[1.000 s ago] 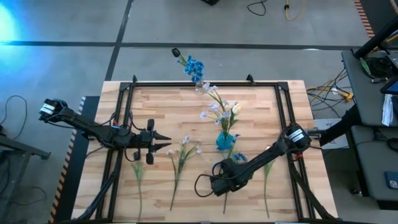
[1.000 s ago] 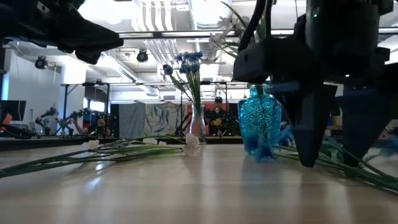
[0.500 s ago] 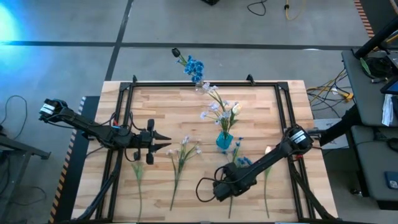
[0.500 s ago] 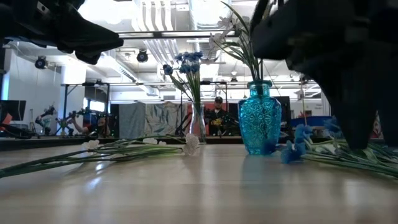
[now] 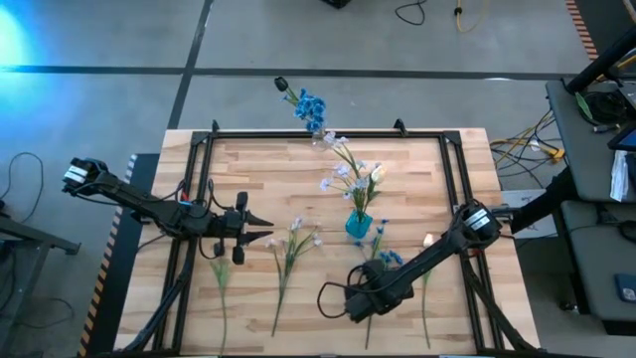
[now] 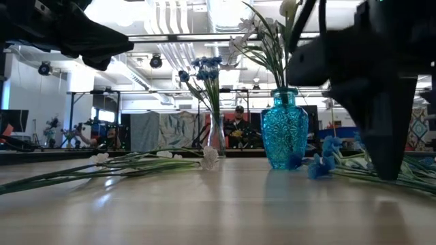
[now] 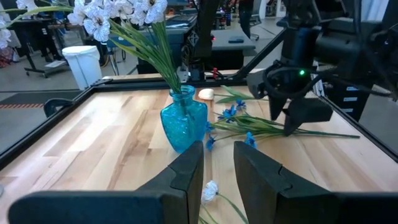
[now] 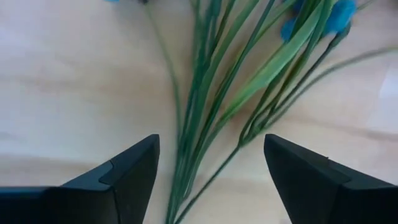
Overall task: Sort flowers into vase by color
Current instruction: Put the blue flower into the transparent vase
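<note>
1. Over near the front right of the wooden surface (image 5: 248, 179), right gripper (image 5: 360, 300) hanging low above a bunch of blue flowers (image 5: 386, 258) lying flat, fingers (image 8: 127, 171) spread wide with the green stems (image 8: 205, 118) showing between them, nothing gripped.
2. Sitting upright mid-surface, just behind that bunch: blue glass vase (image 5: 358, 226) holding pale white-pink sprays (image 5: 350, 171), with a cream bud at the top of them in the low view.
3. Standing at the far edge of the surface: a clear vase (image 6: 216, 139) with bright blue heads (image 5: 309, 107) in it, plus one small dark bud (image 5: 281, 85) sticking out past them.
4. Lying loose on the surface between the two arms: a white-pink stem (image 5: 291, 249), heads pointing toward the back. Another thin green stem (image 5: 220, 278) lying close by, under the left gripper.
5. One more green stem (image 5: 427, 283) lying on the right side, partly under the right arm.
6. Left gripper (image 5: 266, 227) hovering over the left-middle of the surface, pointing toward the blue glass vase, fingers (image 7: 186, 171) sitting a narrow gap apart with nothing between them.
7. Way back in the room in the low view: a person (image 6: 238, 126) visible behind the vases.
</note>
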Tool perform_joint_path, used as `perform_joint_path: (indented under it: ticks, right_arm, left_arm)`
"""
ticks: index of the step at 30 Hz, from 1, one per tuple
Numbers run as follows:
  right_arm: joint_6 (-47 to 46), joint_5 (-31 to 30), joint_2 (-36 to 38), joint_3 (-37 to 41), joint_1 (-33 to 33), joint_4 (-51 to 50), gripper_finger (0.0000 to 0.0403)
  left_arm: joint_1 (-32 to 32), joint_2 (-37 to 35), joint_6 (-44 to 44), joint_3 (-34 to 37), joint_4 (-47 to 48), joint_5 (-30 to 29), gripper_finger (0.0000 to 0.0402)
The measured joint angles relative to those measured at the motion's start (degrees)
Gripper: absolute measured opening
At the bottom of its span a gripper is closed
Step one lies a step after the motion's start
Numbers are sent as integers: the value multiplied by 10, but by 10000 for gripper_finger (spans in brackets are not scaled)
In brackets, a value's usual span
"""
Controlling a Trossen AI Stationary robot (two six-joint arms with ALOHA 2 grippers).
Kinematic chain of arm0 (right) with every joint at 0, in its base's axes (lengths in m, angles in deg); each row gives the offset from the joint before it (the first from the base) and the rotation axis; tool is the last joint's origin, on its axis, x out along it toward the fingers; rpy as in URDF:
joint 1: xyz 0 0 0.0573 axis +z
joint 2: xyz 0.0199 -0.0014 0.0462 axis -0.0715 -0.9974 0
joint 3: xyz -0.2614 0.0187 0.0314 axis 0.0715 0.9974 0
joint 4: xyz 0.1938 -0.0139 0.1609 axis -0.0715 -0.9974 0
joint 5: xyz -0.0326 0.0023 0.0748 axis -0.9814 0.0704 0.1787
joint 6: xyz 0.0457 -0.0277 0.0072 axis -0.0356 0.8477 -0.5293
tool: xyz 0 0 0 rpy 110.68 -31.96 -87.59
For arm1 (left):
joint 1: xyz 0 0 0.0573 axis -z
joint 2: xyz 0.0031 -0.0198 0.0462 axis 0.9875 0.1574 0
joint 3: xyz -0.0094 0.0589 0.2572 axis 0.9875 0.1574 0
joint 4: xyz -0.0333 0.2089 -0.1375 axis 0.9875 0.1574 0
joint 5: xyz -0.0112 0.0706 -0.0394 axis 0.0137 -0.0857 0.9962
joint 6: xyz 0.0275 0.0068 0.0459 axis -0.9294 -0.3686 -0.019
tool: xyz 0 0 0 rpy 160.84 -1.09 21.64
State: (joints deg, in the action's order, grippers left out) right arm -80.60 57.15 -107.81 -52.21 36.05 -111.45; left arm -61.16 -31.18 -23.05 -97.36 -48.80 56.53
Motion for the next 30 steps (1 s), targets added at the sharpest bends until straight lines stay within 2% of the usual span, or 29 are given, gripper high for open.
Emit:
perform_joint_path:
  ticks: [6,10,13,17,21,26,30]
  right_arm:
    - [10,2,3,38,-9,42,258]
    - [22,-13,4,43,-9,47,223]
    - [30,-16,4,41,-9,46,177]
    - [45,-22,2,33,-8,40,96]
    - [65,-11,-1,3,0,30,26]
    - [79,18,22,-49,16,30,22]
    - [167,23,46,-80,20,37,22]
  left_arm:
    - [0,0,-2,0,0,0,75]
    - [0,0,-2,0,0,0,75]
    - [0,0,-2,0,0,0,75]
    - [0,0,-2,0,1,0,75]
    - [0,0,2,0,1,0,75]
    - [0,0,2,0,1,0,75]
    - [0,0,2,0,1,0,75]
